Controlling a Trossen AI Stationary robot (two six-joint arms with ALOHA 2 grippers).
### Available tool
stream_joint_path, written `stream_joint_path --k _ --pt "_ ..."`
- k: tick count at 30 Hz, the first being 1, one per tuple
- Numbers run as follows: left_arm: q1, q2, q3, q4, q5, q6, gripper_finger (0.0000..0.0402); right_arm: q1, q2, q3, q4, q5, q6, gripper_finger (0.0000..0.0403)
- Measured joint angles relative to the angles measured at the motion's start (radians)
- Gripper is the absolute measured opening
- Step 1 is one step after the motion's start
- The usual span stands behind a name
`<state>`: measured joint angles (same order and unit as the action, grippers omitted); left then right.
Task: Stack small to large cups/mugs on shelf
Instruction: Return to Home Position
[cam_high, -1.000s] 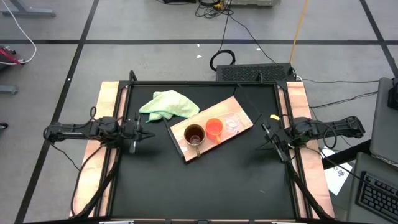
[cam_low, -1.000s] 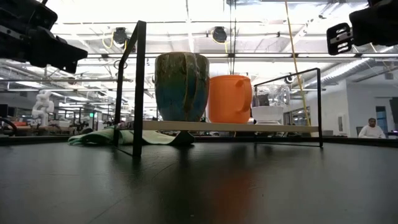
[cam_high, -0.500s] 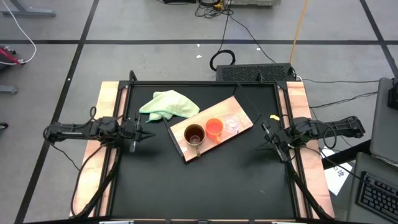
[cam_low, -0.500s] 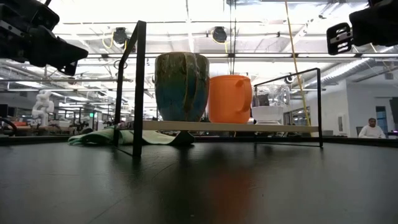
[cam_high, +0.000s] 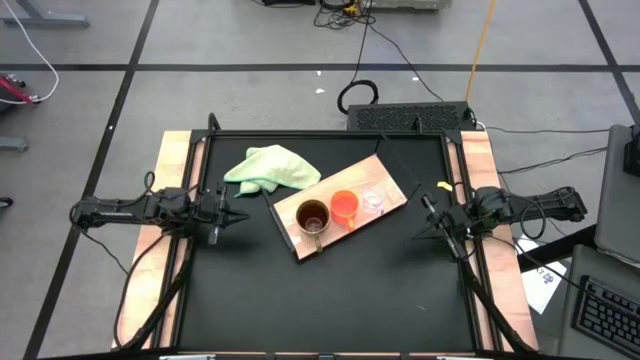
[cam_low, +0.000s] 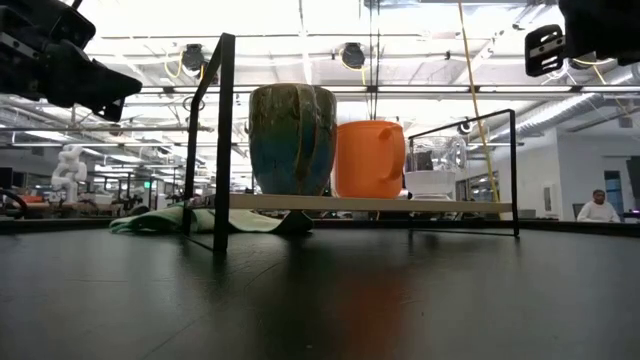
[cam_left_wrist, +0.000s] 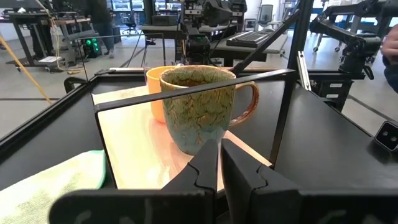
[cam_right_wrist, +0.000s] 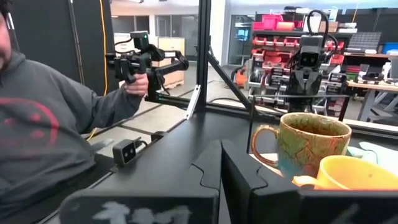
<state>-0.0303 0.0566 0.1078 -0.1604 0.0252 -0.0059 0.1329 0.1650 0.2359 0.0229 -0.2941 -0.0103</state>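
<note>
Only the right gripper (cam_high: 428, 228) has shifted, drawing slightly back toward its table edge, jaws closed and empty like the left gripper's (cam_high: 236, 215) opposite, while the green-and-blue ceramic mug (cam_high: 312, 215), orange handled cup (cam_high: 344, 206) and small clear glass cup (cam_high: 374, 199) stand lined up on the light-wood shelf board (cam_high: 392, 182), so the job seems done.

Right gripper (cam_high: 430, 222) backed off slightly toward 3 o'clock and lifted a touch; sits higher in low view.
</note>
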Motion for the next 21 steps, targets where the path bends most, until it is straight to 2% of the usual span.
stream_joint_path --k 21 --pt "0.000 0.000 0.000 0.000 0.000 0.000 0.0024 0.000 0.000 0.000 0.003 0.000 0.000 0.0000"
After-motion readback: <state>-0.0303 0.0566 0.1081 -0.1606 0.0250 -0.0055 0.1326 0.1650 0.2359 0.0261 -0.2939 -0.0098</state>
